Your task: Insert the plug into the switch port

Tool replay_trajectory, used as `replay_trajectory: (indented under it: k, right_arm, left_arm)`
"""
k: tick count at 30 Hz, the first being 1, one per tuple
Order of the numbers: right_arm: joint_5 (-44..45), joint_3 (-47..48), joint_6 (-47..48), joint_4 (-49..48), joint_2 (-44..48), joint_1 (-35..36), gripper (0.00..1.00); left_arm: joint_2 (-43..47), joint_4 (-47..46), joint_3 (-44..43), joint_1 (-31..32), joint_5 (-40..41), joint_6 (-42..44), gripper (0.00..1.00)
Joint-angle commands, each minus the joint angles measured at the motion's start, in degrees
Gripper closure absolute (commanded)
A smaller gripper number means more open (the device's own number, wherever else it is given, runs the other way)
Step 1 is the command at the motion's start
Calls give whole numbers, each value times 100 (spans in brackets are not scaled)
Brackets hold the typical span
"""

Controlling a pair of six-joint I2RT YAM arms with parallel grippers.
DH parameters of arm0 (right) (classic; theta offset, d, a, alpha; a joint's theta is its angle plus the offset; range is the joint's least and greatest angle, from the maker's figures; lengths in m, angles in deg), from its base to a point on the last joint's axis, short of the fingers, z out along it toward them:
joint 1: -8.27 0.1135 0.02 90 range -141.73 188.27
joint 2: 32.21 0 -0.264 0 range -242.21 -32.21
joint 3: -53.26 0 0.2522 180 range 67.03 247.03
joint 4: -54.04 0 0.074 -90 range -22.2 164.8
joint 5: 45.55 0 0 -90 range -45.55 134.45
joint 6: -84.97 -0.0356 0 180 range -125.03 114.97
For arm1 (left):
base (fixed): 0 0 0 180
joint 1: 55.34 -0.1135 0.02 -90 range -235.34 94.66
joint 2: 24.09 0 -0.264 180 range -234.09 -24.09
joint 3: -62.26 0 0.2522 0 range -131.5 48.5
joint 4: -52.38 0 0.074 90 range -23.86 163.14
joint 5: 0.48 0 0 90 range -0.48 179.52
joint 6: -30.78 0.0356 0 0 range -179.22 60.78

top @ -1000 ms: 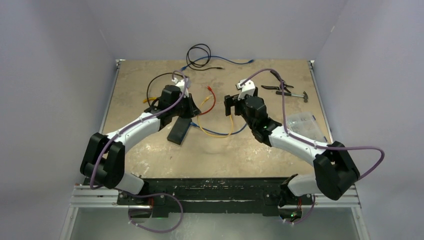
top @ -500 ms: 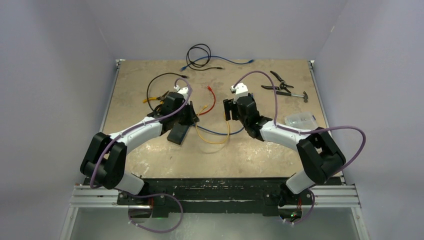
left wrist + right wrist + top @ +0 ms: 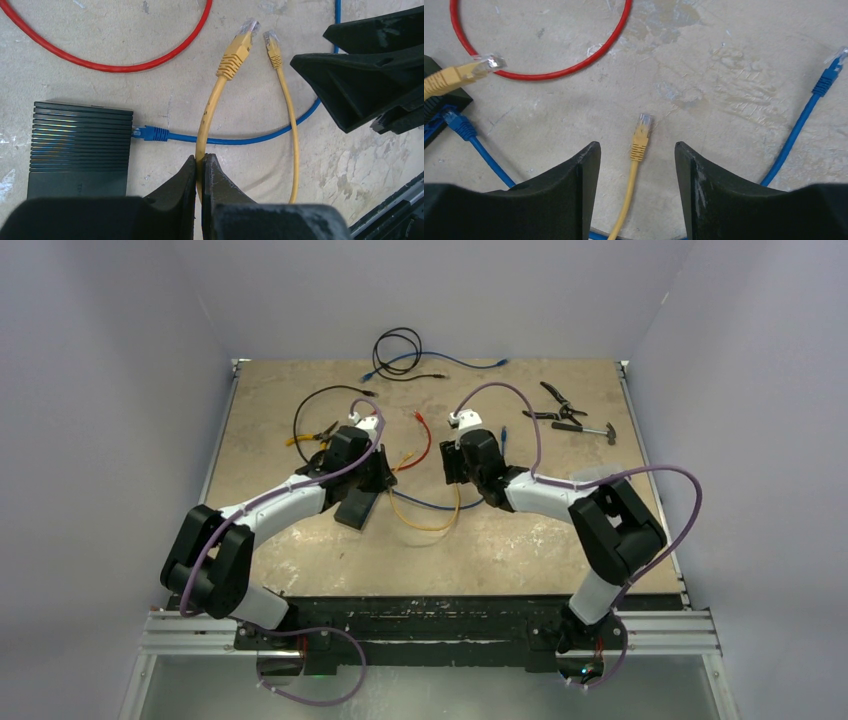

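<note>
From above I cannot see the left gripper's fingers under its wrist, and that arm covers part of the switch (image 3: 357, 508). In the left wrist view the gripper body cuts off the switch's near end. The sockets themselves do not show. I only see a blue plug (image 3: 150, 133) seated in the side facing the cables.

The two arms face each other closely over the middle of the tabletop. The red cable (image 3: 125, 65) curves just beyond them, and the pliers (image 3: 555, 405) lie near the far right corner. The widest bare stretch I see runs along the near edge.

The switch is a flat black box with a ribbed top, lying left of centre and nearer the near edge than the far one. The left gripper (image 3: 201, 167) is pressed together on the yellow cable (image 3: 207, 115), and its plug (image 3: 239, 42) sticks out past the fingertips. The right gripper (image 3: 636, 150) is spread wide on either side of the second yellow plug (image 3: 641, 137).
</note>
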Motion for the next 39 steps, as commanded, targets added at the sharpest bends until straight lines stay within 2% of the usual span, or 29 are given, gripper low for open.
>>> replay_trajectory:
  k: [1, 16, 18, 20, 21, 29, 35, 39]
  right_arm:
    - [-146, 225, -192, 134, -122, -21, 43]
    - [-288, 483, -363, 143, -904, -15, 67]
    - [-291, 489, -351, 137, -981, -20, 75]
    - [-310, 453, -333, 101, -987, -16, 94]
    - [-311, 425, -320, 64, -959, -22, 99]
    - [-651, -246, 135, -1024, 46, -20, 100]
    - [-1134, -759, 582, -1865, 734, -26, 100]
    - [-1541, -1047, 836, -2306, 1122, -26, 100]
  left_arm:
    - [192, -84, 5, 44, 42, 51, 100]
    - [183, -71, 27, 62, -69, 43, 100]
    - [190, -73, 37, 62, -85, 45, 100]
    - [214, -73, 47, 71, -98, 43, 100]
    - [234, -69, 52, 71, -106, 55, 100]
    - [513, -169, 105, 153, -143, 380, 100]
    - [812, -61, 131, 443, 392, 725, 100]
    - [981, -171, 211, 536, 420, 778, 98]
